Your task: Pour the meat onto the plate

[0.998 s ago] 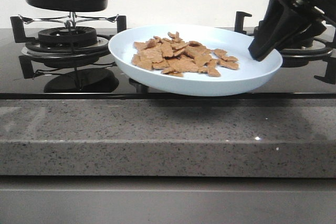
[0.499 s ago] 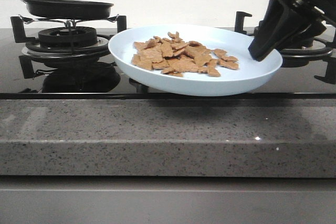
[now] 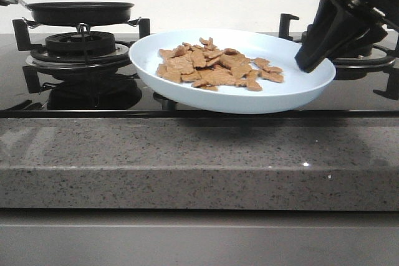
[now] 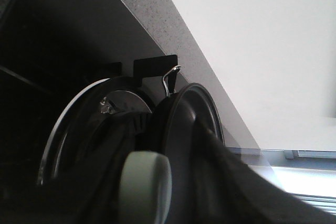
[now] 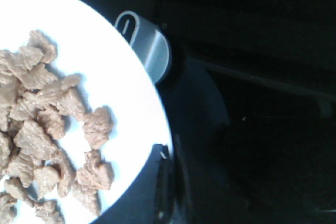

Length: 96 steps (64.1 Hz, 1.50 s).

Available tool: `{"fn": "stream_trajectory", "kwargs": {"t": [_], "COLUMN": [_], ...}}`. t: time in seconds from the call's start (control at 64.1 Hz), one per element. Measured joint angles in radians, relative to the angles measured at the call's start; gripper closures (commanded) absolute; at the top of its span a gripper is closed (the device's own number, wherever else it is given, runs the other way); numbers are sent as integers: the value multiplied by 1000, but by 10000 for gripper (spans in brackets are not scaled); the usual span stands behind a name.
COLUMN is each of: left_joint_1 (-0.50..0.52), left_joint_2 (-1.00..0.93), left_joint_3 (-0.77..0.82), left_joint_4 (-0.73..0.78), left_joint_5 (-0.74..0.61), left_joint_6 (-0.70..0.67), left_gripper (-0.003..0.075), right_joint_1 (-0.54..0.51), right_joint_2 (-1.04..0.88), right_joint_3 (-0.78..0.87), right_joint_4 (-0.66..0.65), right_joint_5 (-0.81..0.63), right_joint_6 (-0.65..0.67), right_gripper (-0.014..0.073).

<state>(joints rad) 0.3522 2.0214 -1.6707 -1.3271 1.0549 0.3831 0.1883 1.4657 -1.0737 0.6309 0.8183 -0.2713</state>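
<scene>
The pale-blue plate hangs tilted above the stove front, with the orange-brown meat heaped on it. My right gripper is shut on the plate's right rim. In the right wrist view the plate carries the meat, and my right gripper clamps its edge. The black frying pan sits level at the left burner's grate. My left gripper is opening on the pan's grey handle, mostly out of the front view. The pan looks empty.
The left burner with its grate lies under the pan. The right burner is behind my right arm. A silver stove knob sits just beyond the plate's rim. The speckled stone counter edge runs along the front.
The frying pan has come down from above the left burner to the grate's level and now sits flat. The plate, the meat and the right gripper have not moved.
</scene>
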Motion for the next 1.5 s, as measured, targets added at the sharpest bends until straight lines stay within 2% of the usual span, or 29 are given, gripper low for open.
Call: {"fn": "stream_trajectory", "kwargs": {"t": [0.109,0.187,0.437,0.827,1.061,1.295,1.373,1.497], "left_joint_1": [0,0,0,5,5,5,1,-13], "left_joint_2": [0,0,0,-18,-84,-183,-215,-276], "left_joint_3": [0,0,0,0,0,0,0,0], "left_joint_4": [2,2,18,154,182,310,331,355], "left_joint_5": [2,14,95,147,150,162,164,166], "left_joint_6": [0,0,-3,-45,-45,-51,-56,-56], "left_gripper": [192,160,165,165,165,169,190,280], "right_joint_1": [0,0,0,0,0,0,0,0], "right_joint_2": [0,0,0,0,0,0,0,0], "right_joint_3": [0,0,0,0,0,0,0,0], "right_joint_4": [0,0,0,0,0,0,0,0], "right_joint_5": [0,0,0,0,0,0,0,0], "right_joint_6": [0,-2,-2,-2,-2,-2,-2,-2], "right_gripper": [612,612,612,612,612,612,612,612]}}
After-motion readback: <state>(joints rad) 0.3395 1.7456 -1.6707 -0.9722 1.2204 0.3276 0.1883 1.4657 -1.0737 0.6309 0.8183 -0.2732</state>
